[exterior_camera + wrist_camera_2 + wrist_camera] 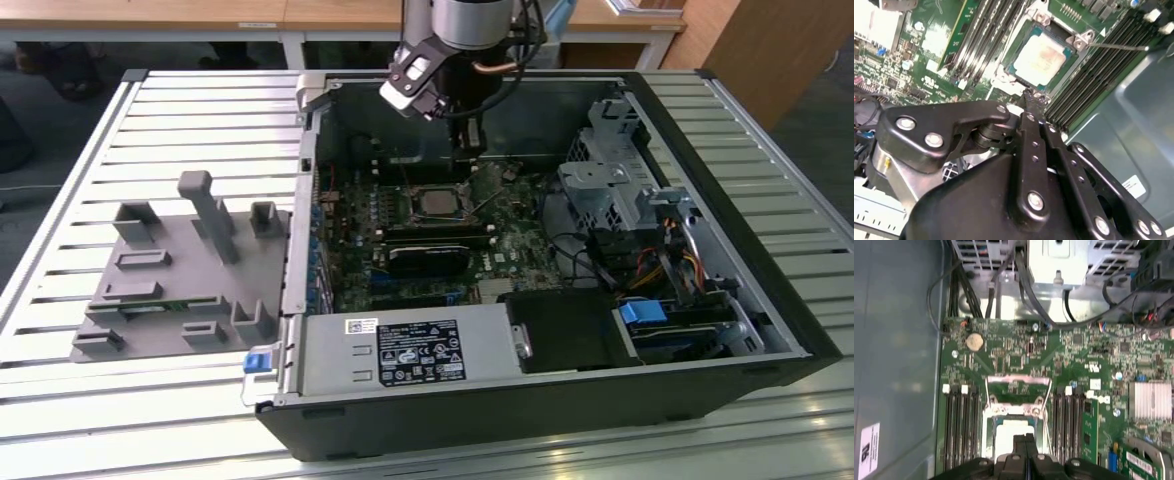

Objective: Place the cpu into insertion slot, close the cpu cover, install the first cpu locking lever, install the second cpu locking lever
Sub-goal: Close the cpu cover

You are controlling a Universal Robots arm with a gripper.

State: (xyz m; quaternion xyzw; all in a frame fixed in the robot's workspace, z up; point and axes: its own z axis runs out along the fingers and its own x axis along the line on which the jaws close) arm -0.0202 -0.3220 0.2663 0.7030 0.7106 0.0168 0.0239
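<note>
Pale silver-grey metal is seen in the middle of the socket. The cpu is judged to be seated already in the insertion slot, lying flat within its rim on the green circuit board inside the open computer case. The first step is therefore taken as done.

The gripper is held at the slot's edge, its two black fingers pressed together with nothing between them. Whether the socket is touched cannot be told.

At the slot's opposite end a thin silvery frame is seen, with board showing through its window. This is taken to be the cpu cover, raised and not yet lowered, though its tilt cannot be fixed with certainty. A wire lever is seen jutting sideways from one corner of the socket, apparently unlatched.

Closing the cover is judged to be the step in hand. For that, contact is called for on the frame's metal, never on the chip's face, and the lever must be kept out of the frame's path.

A black label is fixed on the power supply, and a white sticker on the case wall. Print is carried by both, but none of it can be made out.
</note>
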